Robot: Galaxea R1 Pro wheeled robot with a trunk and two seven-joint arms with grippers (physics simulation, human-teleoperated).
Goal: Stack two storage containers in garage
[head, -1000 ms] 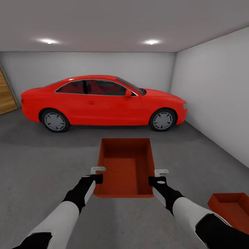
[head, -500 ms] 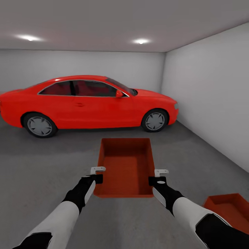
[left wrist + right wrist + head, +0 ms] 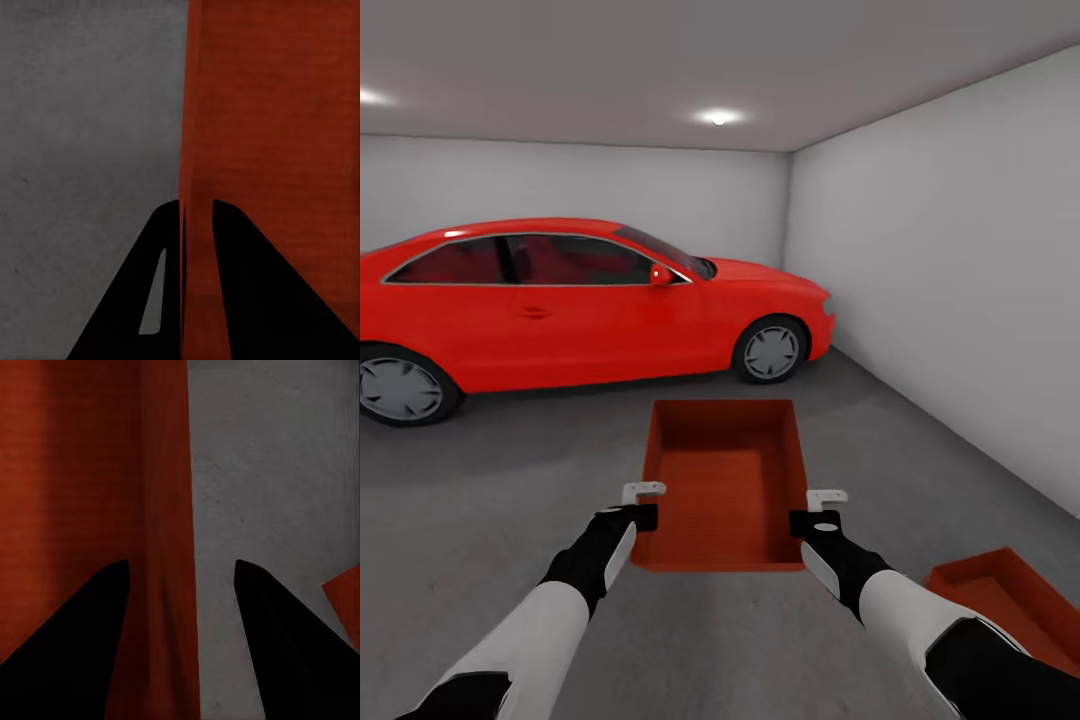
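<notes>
I am in the garage, holding one orange-red storage container (image 3: 725,480) in front of me above the grey concrete floor (image 3: 480,480). My left gripper (image 3: 643,505) is shut on its left wall; the left wrist view shows the fingers (image 3: 197,206) pinched on that wall (image 3: 277,112). My right gripper (image 3: 815,510) straddles the right wall, and in the right wrist view its fingers (image 3: 181,564) stand well apart around the wall (image 3: 161,472). The other storage container (image 3: 1000,600) rests on the floor at the lower right, past my right forearm; a corner of it (image 3: 345,592) shows.
A red car (image 3: 560,300) is parked across the back of the garage. A white wall (image 3: 960,280) runs along the right side. Open concrete lies between me and the car.
The whole view has swung to the right: the car has slid left in the picture and more of the right wall shows. The arms and the held container keep the same pose.
</notes>
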